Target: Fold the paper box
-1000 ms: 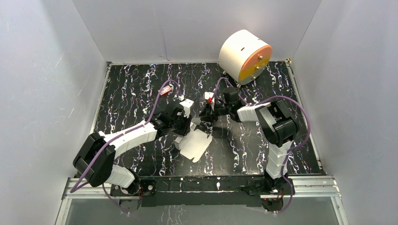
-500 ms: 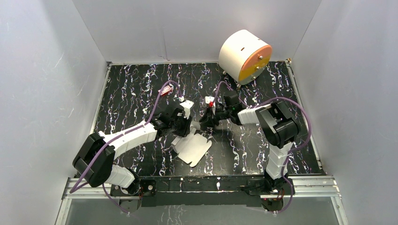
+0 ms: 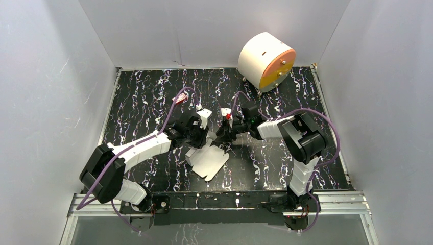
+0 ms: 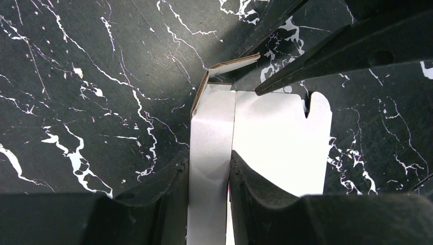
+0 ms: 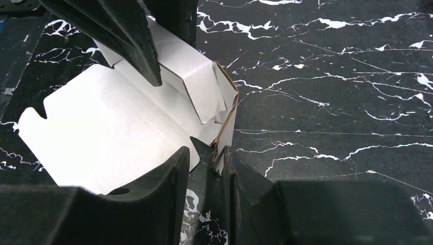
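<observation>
The paper box (image 3: pixel 207 161) is a white die-cut sheet, partly folded, lying on the black marbled table between my two arms. In the left wrist view, one raised panel of the paper box (image 4: pixel 210 138) stands as a strip between the pads of my left gripper (image 4: pixel 207 166), which is shut on it. My right gripper (image 5: pixel 207 158) stands slightly open at the same end. A folded end flap (image 5: pixel 227 130) rests against the inner face of its right finger, with bare table showing in the gap. From above, the left gripper (image 3: pixel 202 137) and right gripper (image 3: pixel 220 135) nearly meet over the box's far edge.
A big white cylinder with an orange face (image 3: pixel 266 61) stands at the back right. A tiny red tag hangs on the left arm's cable. White walls close in the table (image 3: pixel 143 92) on three sides.
The box sheet has shifted slightly to the left and toward the near edge, and the right gripper has moved toward the near edge. Neither grip looks different.
</observation>
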